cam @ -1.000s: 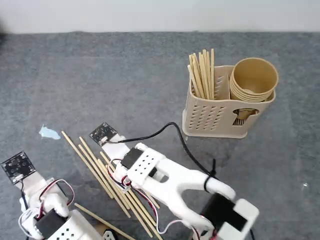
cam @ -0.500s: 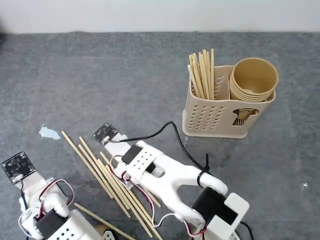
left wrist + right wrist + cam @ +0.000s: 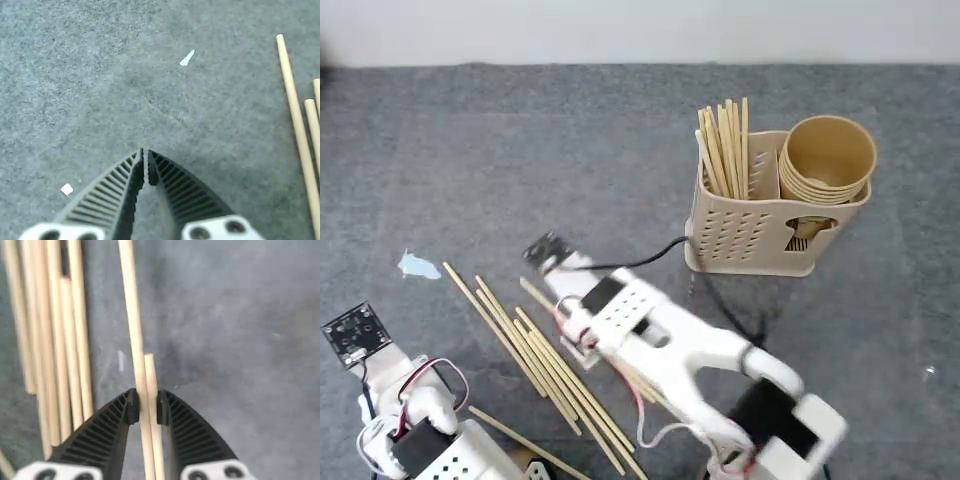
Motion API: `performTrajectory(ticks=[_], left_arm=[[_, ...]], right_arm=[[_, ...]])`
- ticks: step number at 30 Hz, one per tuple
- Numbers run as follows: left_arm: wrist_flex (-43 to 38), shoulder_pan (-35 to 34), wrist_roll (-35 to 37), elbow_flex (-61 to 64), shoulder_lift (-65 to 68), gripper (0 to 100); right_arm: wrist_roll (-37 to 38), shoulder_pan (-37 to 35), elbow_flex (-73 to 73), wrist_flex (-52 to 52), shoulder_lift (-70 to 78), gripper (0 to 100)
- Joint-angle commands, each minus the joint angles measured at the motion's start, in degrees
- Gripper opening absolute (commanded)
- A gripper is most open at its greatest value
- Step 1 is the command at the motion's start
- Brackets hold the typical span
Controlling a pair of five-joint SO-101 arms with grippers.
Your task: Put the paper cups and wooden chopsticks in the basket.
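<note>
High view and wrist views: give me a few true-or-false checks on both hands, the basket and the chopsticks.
1. The right hand is shut on two chopsticks. True.
2. The left hand holds a cup. False: it is shut on nothing, over the bare mat.
3. The cups sit stacked in the basket. True.
4. The basket has no chopsticks in it. False: a bundle stands upright in the compartment beside the cups.
5. No chopsticks lie on the mat. False: several loose chopsticks lie there.

Beige perforated basket [image 3: 735, 235], tan paper cups [image 3: 830, 150], pale wooden chopsticks [image 3: 545, 368], mottled grey table [image 3: 520, 150]
</note>
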Motion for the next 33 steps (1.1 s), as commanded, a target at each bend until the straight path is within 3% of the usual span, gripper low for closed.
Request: performTrajectory(ticks=[1, 10, 15, 24, 33], left_arm=[[-1.41, -0.09, -0.44, -0.22, -1.05, 1], [-1.41, -0.09, -0.44, -0.22, -1.05, 1], [-1.41, -0.09, -0.44, -0.22, -1.05, 1], [-1.41, -0.09, -0.44, -0.13, -1.05, 1], [-1.41, -0.09, -0.44, -0.13, -1.05, 1]], right_arm=[[0.7, 2.15, -0.35, 3.21, -12.35, 0.8], [4.66, 2.68, -0.88, 4.09, -34.24, 0.8], [6.77, 7.25, -7.03, 4.53, -43.56, 0.8], [6.59, 13.93, -24.79, 3.38, -47.34, 0.8], [6.77, 27.3, -26.64, -17.27, -47.52, 0.8]])
